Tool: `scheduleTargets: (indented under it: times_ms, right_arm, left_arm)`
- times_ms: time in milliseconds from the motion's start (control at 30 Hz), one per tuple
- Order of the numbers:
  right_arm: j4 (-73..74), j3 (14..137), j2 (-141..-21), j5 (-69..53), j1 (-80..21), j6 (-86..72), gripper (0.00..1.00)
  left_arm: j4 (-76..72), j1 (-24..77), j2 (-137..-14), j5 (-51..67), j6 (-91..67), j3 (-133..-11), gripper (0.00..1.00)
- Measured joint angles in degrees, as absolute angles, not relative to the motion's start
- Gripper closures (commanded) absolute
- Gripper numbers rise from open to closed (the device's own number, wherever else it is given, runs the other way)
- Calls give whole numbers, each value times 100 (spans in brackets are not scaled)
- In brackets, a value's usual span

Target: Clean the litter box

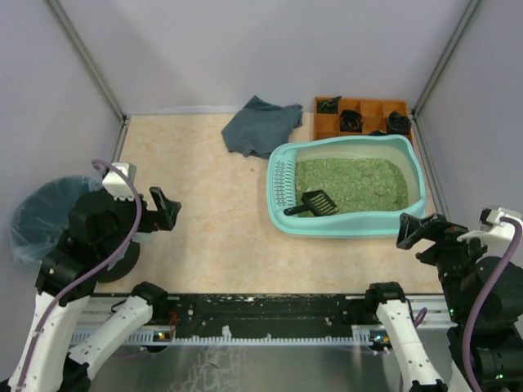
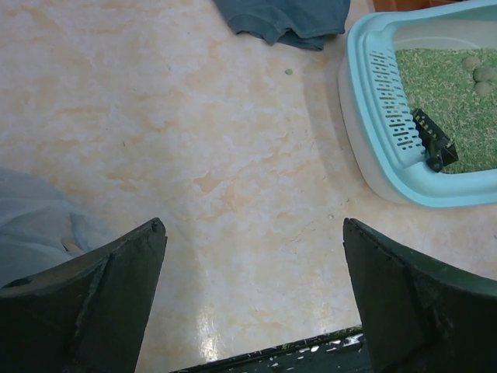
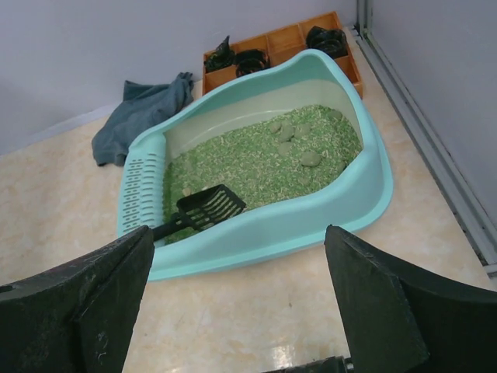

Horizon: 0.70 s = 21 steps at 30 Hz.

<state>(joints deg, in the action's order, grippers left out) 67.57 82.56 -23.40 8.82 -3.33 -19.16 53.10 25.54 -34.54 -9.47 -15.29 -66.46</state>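
High above the beige tabletop [image 1: 204, 220], the left gripper [image 1: 166, 210] and right gripper [image 1: 418, 230] gape empty, and a careless grab could flip the black scoop [image 1: 315, 202], scattering granules over the litter box [image 1: 351, 229] rim.

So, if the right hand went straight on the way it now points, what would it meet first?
Probably the back wall of the workspace, passing above the litter box, though depth is unclear.

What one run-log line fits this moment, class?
phase: pre-grasp | left gripper: open, empty | right gripper: open, empty | scoop: resting in litter box, near grille end | clumps: in litter, opposite end
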Motion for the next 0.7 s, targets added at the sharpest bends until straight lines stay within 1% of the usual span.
scheduleTargets:
  times_ms: [267,500,700]
  right_arm:
    - [6851,8114,-2453,958,-266,-1772,8]
    - [6869,7710,-2477,1037,-244,-1747,8]
    - [6853,7498,-2790,760,-235,-1708,8]
  left_arm:
    - [5301,2534,-3815,-956,-1717,-6576,0]
    - [5262,2532,-4032,-974,-1879,-6178,0]
    - [5081,2526,-4178,-1052,-1728,-5811,0]
